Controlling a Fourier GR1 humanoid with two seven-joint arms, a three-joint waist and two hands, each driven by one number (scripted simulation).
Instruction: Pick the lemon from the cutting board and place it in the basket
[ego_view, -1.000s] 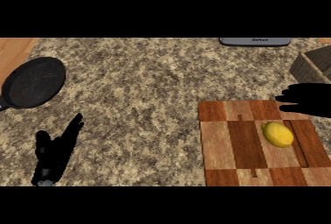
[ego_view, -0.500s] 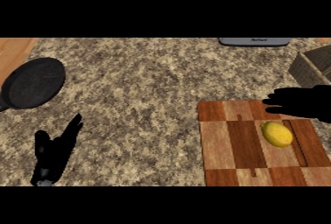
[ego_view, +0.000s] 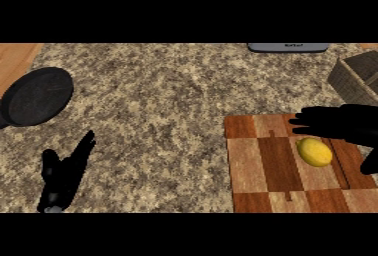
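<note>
A yellow lemon (ego_view: 314, 151) lies on the wooden cutting board (ego_view: 266, 170) at the lower right. My right hand (ego_view: 341, 123) comes in from the right edge and hovers just behind the lemon, fingers straight and pointing left, thumb down at the right edge; it is open and holds nothing. The wicker basket (ego_view: 357, 76) stands at the right edge, behind the board, only partly in view. My left hand (ego_view: 65, 172) rests open at the lower left, fingers up, far from the board.
A black frying pan (ego_view: 35, 96) sits at the left on the speckled stone counter (ego_view: 170, 100). A grey appliance edge (ego_view: 288, 47) shows at the top. Bare wood lies at the top left corner.
My right hand has moved left and slightly down, from beside the board's far corner to just behind the lemon. The lemon and my left hand have not moved.
</note>
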